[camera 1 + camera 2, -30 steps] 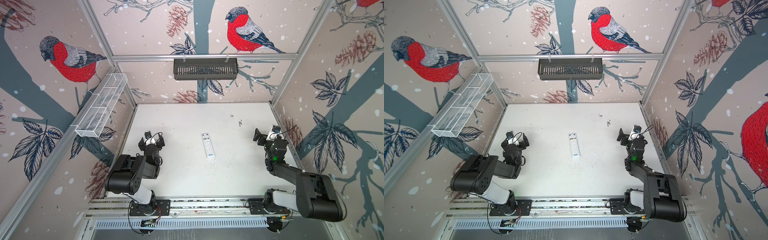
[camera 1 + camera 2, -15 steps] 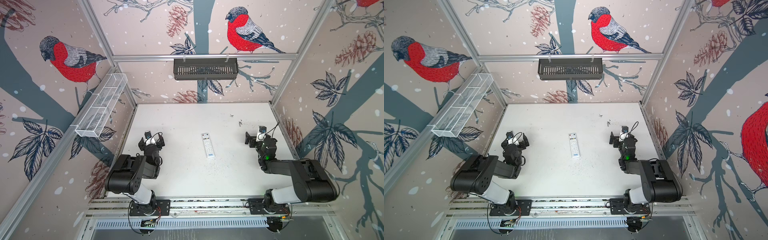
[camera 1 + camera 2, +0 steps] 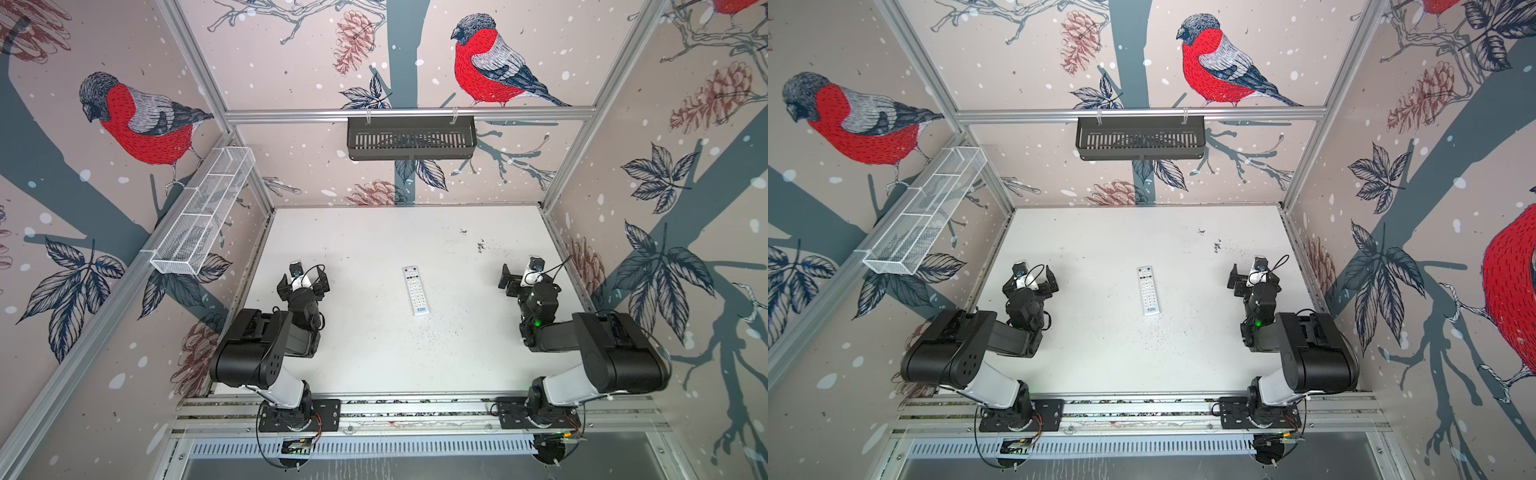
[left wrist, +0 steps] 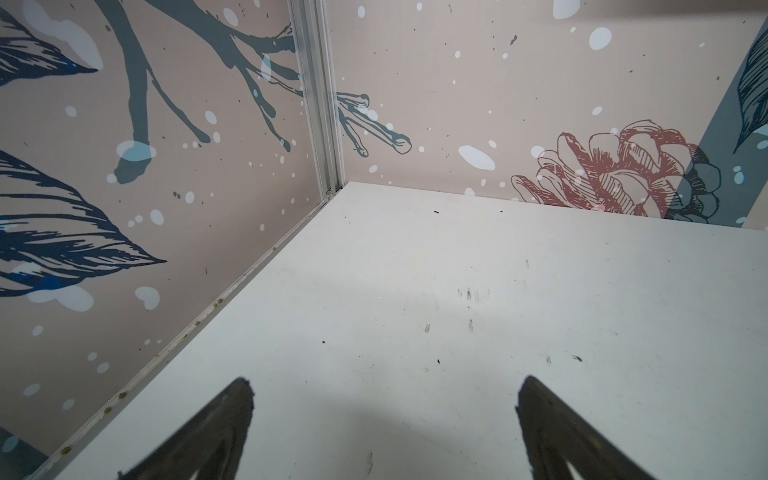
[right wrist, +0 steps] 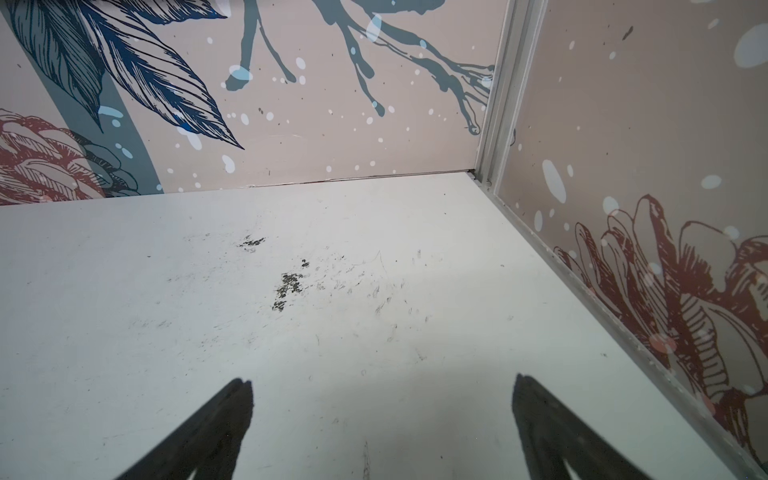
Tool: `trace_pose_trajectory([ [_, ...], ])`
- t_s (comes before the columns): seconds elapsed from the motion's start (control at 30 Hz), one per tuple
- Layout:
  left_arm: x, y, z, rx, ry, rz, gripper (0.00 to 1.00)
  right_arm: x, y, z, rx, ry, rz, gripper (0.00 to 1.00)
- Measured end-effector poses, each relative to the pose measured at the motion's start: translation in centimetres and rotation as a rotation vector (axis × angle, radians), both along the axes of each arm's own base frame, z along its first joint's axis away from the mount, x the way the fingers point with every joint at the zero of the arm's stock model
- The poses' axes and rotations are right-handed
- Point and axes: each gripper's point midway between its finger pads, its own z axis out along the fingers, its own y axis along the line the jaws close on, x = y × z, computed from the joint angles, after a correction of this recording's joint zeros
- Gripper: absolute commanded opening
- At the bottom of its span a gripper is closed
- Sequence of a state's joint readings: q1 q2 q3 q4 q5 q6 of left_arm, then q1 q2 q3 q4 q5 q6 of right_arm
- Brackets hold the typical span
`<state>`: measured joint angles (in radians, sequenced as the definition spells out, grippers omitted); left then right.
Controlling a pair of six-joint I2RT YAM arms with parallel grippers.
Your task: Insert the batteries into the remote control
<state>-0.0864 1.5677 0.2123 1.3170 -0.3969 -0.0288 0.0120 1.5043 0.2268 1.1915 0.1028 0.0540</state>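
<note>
White mesh basket (image 3: 203,217) hung on the left wall rail, split into compartments; black slatted basket (image 3: 411,138) hung on the back rail. You could not tell from the top views what either one held. Remote control (image 3: 416,291) lay flat, buttons up, near the middle of the worktop (image 3: 374,357), its blue-logo end toward the arm bases and well apart from both arms. It was in the same spot as a second before. Over that second your right arm had refolded at the elbow and carried its wrist a little inward from the right wall. Your left arm had not shifted. Your left pincer (image 3: 303,285) stood spread as wide as it goes, gripping nothing and touching nothing, with bare scuffed worktop showing between its jaws in the wrist view. Your right pincer (image 3: 521,281) stood spread just as wide and held nothing, with only stained worktop between its jaws.
</note>
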Motion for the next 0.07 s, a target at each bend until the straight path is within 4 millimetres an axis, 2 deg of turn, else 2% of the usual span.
trace_pose_trajectory([
  [0.07,0.00,0.00,0.01,0.000,0.000,0.000,0.98,0.03,-0.03,0.01,0.002,0.000,-0.002,0.99],
])
